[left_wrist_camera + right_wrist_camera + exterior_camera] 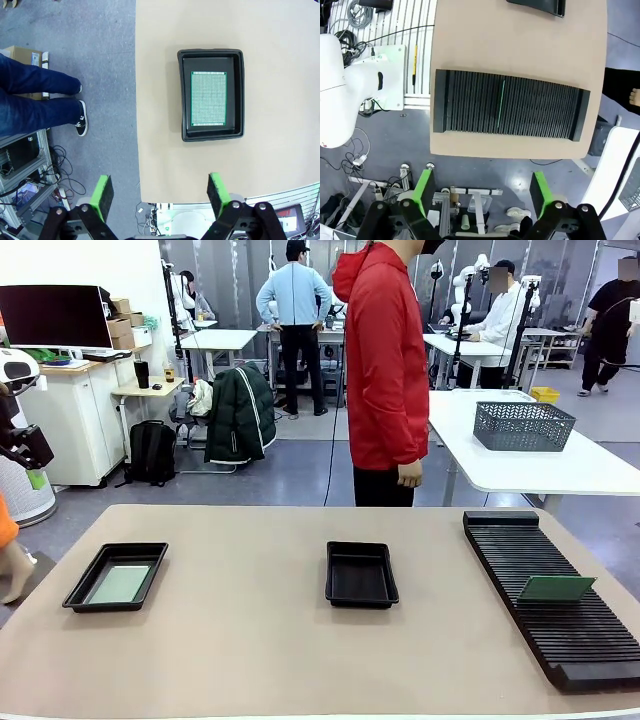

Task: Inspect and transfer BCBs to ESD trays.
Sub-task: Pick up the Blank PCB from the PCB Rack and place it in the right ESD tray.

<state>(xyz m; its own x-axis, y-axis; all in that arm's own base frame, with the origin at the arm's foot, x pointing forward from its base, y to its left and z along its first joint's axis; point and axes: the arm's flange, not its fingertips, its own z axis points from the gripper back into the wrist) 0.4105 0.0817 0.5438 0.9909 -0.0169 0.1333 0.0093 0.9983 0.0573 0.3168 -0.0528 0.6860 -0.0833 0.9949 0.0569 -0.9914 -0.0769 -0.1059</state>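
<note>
Two black ESD trays lie on the beige table. The left tray point(116, 576) holds a pale green BCB point(119, 584); from above, that tray point(212, 95) and its board point(208, 98) sit well ahead of my open left gripper point(159, 192), which hangs high over the table's edge. The middle tray point(361, 573) has a bare floor. A second BCB point(556, 588) stands on edge in the long black slotted rack point(552, 590). My right gripper point(481, 190) is open, high above the floor beside the table, with the rack point(507, 104) and the thin green board edge point(501, 103) ahead.
A person in a red jacket point(384, 370) stands at the far side of the table, hand down. A grey mesh basket point(523, 426) sits on a white table behind. A person's legs point(35, 100) stand on the floor left of the table. An arm base point(350, 75) stands near the rack.
</note>
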